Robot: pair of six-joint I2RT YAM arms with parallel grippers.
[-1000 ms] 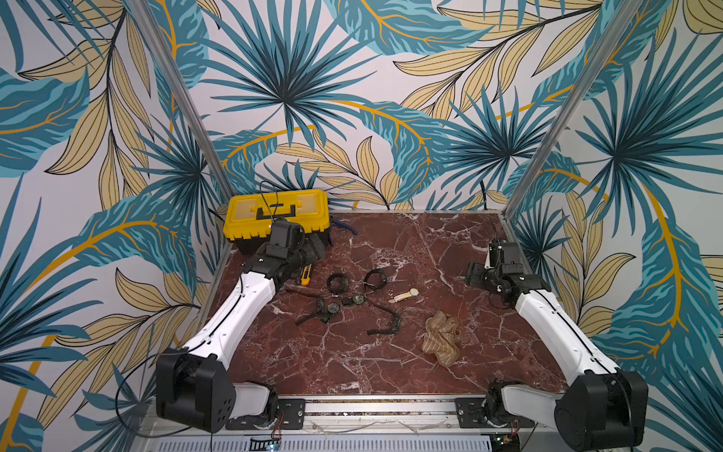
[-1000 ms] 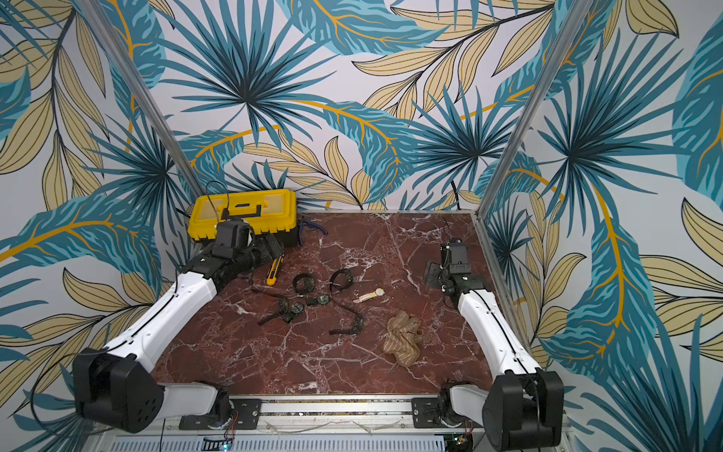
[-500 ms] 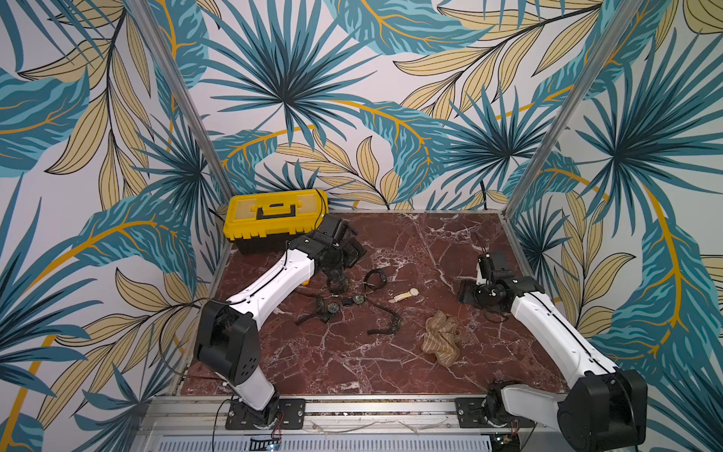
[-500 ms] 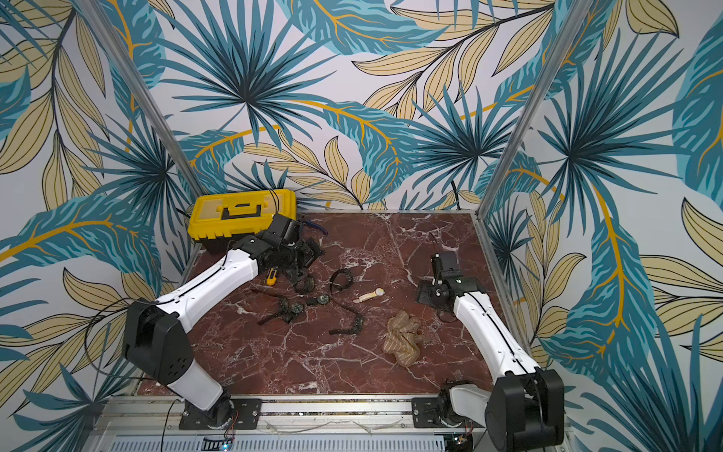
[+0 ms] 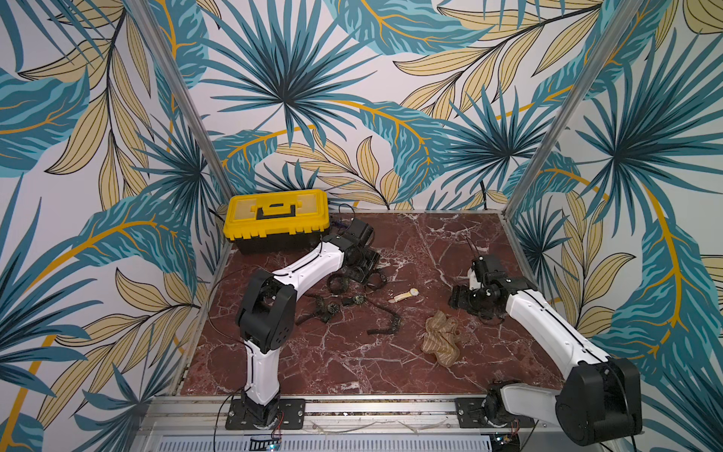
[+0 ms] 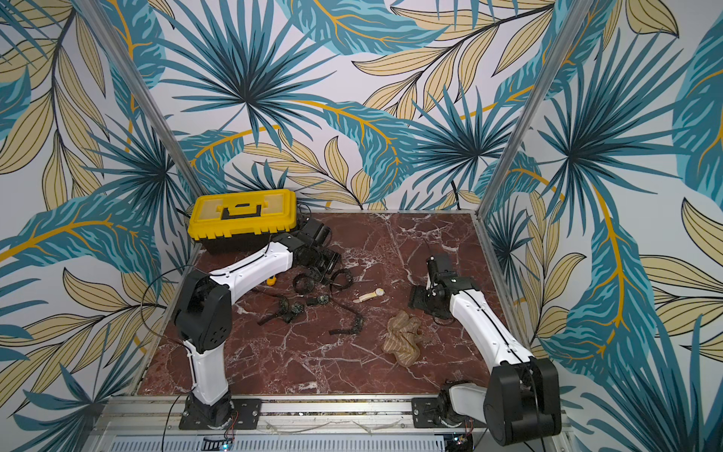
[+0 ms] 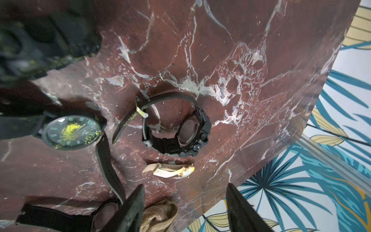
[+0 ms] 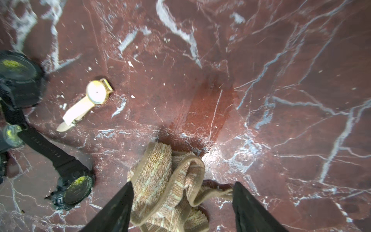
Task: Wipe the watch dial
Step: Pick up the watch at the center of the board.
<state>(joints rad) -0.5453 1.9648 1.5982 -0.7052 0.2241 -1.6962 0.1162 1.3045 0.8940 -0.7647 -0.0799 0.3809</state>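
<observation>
- The left gripper [image 7: 185, 185] hangs over the huddle of watches not far from the yellow toolbox [image 5: 276, 213]. Its dark fingers [image 7: 132, 206] stand apart with nothing caught between them.
- Below its camera a flat black watch [image 7: 71, 132] lies face up, with a yellow-green smear across the dial.
- Just beside that one a looped black watch [image 7: 188, 130] stands on its side, strap fastened into a ring and face turned sideways.
- A small gold watch [image 7: 170, 170] on a cream strap lies flat by itself. It is a little clear of the black ones, towards the middle of the marble table [image 5: 352, 371], and both top views show it [image 5: 405, 294] [image 6: 371, 295].
- The right gripper [image 8: 183, 183] hovers at the tan ribbed cloth [image 8: 160, 180] with its jaws spread wide. The cloth sits crumpled on the marble, below and between the fingers, and I can't tell whether they touch it.
- In a top view the cloth [image 5: 440, 338] lies just in front of that gripper, nearer the front rail.
- A chunky black watch [image 8: 77, 188] lies near the cloth, face up with a yellow smudge on the dial and its strap stretched out flat.
</observation>
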